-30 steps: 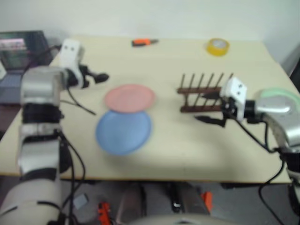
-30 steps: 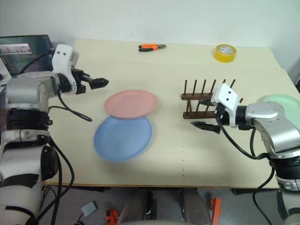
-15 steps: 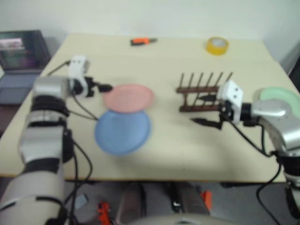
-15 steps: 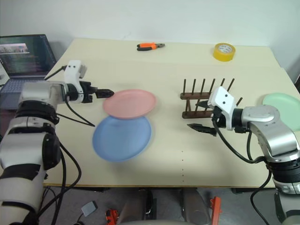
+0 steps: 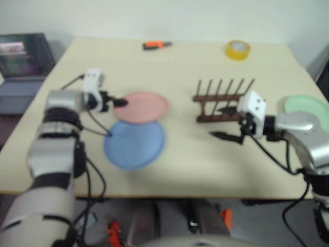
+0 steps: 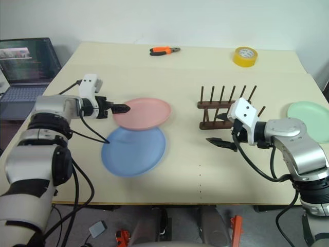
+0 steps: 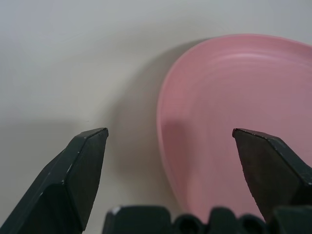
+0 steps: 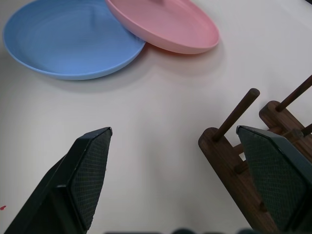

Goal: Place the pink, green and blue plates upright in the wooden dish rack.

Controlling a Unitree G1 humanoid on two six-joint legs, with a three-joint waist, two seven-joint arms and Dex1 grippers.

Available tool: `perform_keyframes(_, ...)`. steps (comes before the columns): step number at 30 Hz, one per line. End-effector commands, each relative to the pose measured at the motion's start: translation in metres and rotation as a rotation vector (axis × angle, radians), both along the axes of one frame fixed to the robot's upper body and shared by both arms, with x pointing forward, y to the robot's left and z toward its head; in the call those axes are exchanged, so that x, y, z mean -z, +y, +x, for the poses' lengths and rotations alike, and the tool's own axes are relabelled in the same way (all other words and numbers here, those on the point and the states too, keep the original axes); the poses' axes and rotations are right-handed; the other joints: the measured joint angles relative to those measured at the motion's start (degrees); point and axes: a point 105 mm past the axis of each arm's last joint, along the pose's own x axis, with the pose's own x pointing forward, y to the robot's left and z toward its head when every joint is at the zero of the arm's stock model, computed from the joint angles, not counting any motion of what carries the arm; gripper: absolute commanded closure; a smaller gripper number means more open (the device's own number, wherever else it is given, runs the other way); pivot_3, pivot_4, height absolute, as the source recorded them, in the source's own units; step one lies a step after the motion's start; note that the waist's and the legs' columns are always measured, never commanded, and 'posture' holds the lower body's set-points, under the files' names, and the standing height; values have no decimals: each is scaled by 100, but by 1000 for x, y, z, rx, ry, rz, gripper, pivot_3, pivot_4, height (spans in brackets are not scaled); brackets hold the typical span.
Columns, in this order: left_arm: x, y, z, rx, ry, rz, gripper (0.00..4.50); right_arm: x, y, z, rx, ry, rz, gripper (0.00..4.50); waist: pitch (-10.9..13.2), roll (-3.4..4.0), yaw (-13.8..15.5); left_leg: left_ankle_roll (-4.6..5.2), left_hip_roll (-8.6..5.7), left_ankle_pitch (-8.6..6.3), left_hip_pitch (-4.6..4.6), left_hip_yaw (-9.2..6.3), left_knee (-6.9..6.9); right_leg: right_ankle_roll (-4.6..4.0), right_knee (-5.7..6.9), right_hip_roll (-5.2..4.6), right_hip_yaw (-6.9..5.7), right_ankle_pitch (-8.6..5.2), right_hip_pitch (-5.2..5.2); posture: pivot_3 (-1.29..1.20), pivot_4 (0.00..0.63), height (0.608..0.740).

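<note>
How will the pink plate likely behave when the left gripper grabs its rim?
The pink plate looks stiff and light, so it should lift whole. It leans on the blue plate, so it may rock or slide. The matte rim probably grips fine in the left gripper, whose jaws stand open.

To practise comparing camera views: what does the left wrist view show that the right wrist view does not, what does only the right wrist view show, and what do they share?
Only the left wrist view shows the left gripper, its fingers open at the pink plate's rim. Only the right wrist view shows the blue plate, with the pink plate's edge resting on it, the wooden dish rack, and the open right gripper. Both show the pink plate and the table.
</note>
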Motion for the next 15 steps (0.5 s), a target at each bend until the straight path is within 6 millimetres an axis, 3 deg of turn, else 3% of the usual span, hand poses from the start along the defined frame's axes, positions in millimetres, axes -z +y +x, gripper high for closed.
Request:
perform_keyframes(1, -10, 1, 3, -2, -38, -6, 538, -8, 0, 1, 0, -42, -7, 0, 0, 0, -2, 0, 0, 0, 0, 0, 1, 0, 1, 0, 0, 0, 0, 0, 150, 740)
perform_keyframes(12, -12, 3, 2, -9, -41, 1, 4483, -8, 1, 2, -3, -47, -11, 0, 0, 0, -2, 0, 0, 0, -1, -1, 7, 2, 3, 0, 0, 2, 1, 0, 150, 740)
perform_keyframes(15, -11, 6, 2, -22, -42, -3, 4483, -8, 2, 2, -5, -47, -9, 0, 0, 0, -4, 0, 0, 0, -1, 0, 9, 3, 5, 1, 0, 2, 1, 0, 150, 740)
